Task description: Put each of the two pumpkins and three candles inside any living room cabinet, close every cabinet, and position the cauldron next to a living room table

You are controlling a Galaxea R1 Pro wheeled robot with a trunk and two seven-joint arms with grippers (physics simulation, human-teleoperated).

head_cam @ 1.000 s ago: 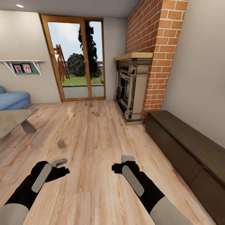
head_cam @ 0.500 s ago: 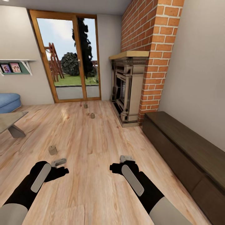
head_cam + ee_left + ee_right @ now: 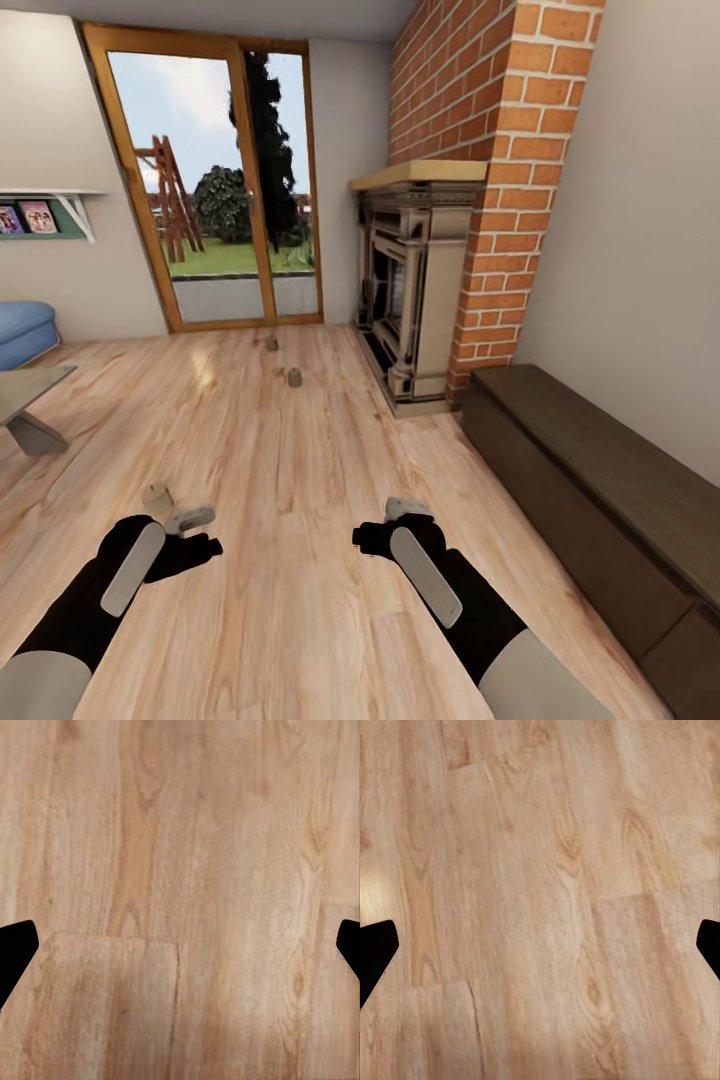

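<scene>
Facing the far end of the living room, both arms are held low over the light wood plank floor (image 3: 300,600), with nothing carried by either. The left gripper (image 3: 195,530) is seen in the head view just beside the nearest candle (image 3: 155,496), which stands on the floor at the gripper's far side; whether the two touch cannot be told. In the left wrist view the dark fingertips (image 3: 15,952) are set wide apart at the picture's edges, with only bare planks between them. The right gripper (image 3: 400,520) is likewise spread, its fingertips (image 3: 375,952) parted over bare floor in the right wrist view.

Two more candles are seen farther off on the floor: one (image 3: 295,377) near the front corner of the brick fireplace (image 3: 420,280), the other (image 3: 271,343) beyond it, close to the glass garden door (image 3: 215,180). All three stand upright and well apart from each other.

The cabinet (image 3: 590,480), long, low and dark brown, is set along the right wall, starting just past the fireplace; its flat fronts are seen closed. A corner of the grey surface (image 3: 25,395) of the coffee table is visible at the left edge, with a piece of the blue sofa (image 3: 22,330) behind it and a wall shelf (image 3: 50,205) with small pictures above
</scene>
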